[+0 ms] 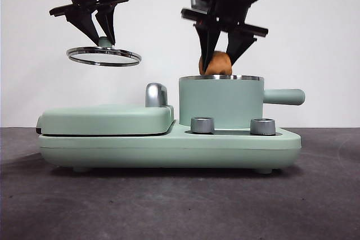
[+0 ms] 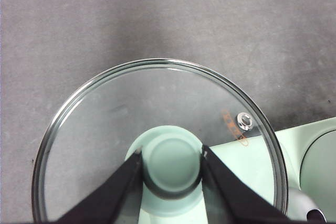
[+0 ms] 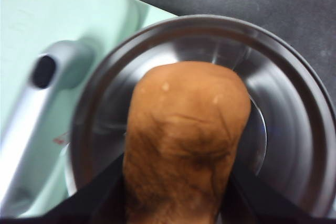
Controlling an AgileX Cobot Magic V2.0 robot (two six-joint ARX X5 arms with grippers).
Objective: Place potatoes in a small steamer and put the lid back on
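Glass lid (image 1: 104, 55), matte potato (image 1: 216, 63), steel-rimmed steamer (image 1: 220, 100)

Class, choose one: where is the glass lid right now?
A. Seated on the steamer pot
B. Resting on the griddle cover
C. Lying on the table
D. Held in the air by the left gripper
D: the left gripper is clamped on the knob of the lid, which hangs clear of the griddle cover and beside the steamer pot.
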